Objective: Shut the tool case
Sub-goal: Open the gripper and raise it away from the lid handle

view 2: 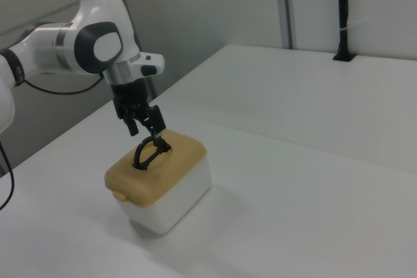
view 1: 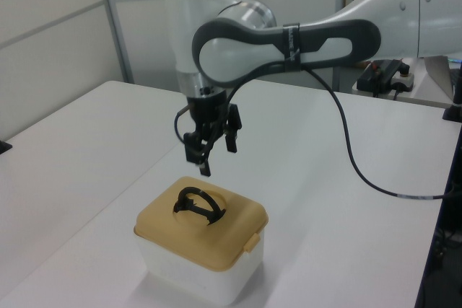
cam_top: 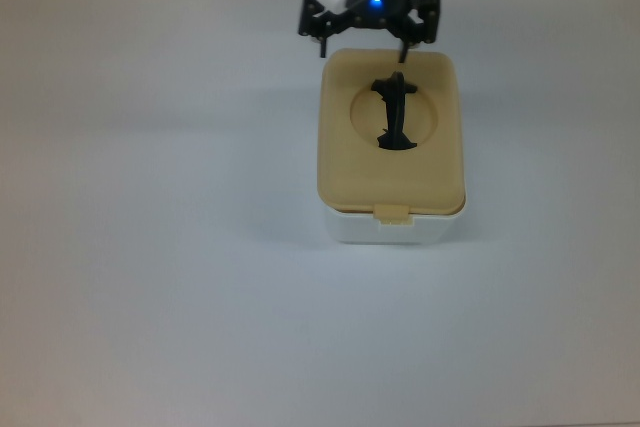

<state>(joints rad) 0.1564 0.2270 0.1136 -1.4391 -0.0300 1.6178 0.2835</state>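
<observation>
Tan plastic makes up the lid [cam_top: 391, 162] of the tool case [view 1: 198, 250], which sits flush on its white tub [view 2: 176, 196] near the middle of the white tabletop [cam_top: 150, 247]; from all three views the lid looks seated all round, so the case reads as closed or very nearly so. Both parts look like thin, rigid moulded plastic: probably light, stiff enough to take a push without flexing much, and smooth enough to slide on the tabletop if shoved sideways. The black handle [cam_top: 394, 114] arching over the round recess is the natural place to take hold for lifting. For seating, I would press straight down on the flat lid near the small tan latch tab [cam_top: 391, 213] at the top view's lower edge. The hand [view 1: 214, 151] hangs above the case and clear of it, off toward the top view's upper edge, fingers spread apart and holding nothing.
</observation>
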